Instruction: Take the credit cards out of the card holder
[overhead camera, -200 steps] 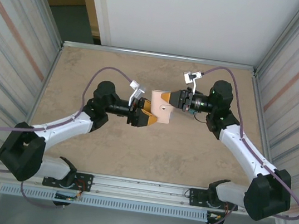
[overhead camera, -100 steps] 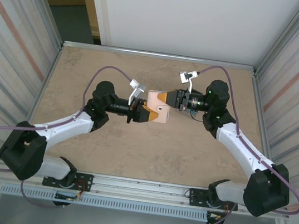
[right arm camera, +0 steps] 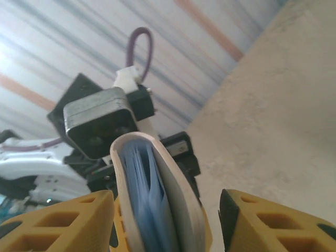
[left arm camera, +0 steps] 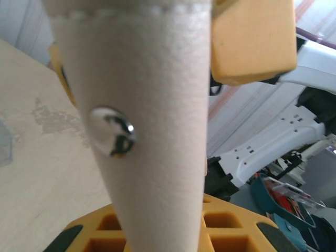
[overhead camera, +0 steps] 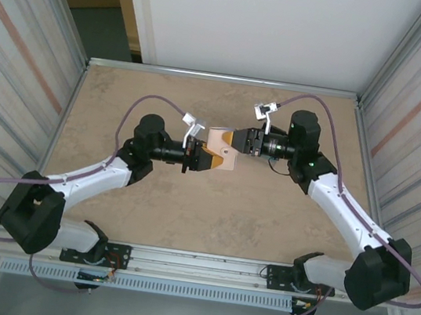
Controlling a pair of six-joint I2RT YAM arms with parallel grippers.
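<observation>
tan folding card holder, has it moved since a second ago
Yes, the tan folding card holder shifted slightly left, toward the beige table's left edge.

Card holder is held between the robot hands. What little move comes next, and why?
Probably the right gripper should back away to the right. The left gripper is shut on the card holder, the right jaws stand apart around it, and its blue panels barely peek out.
</observation>
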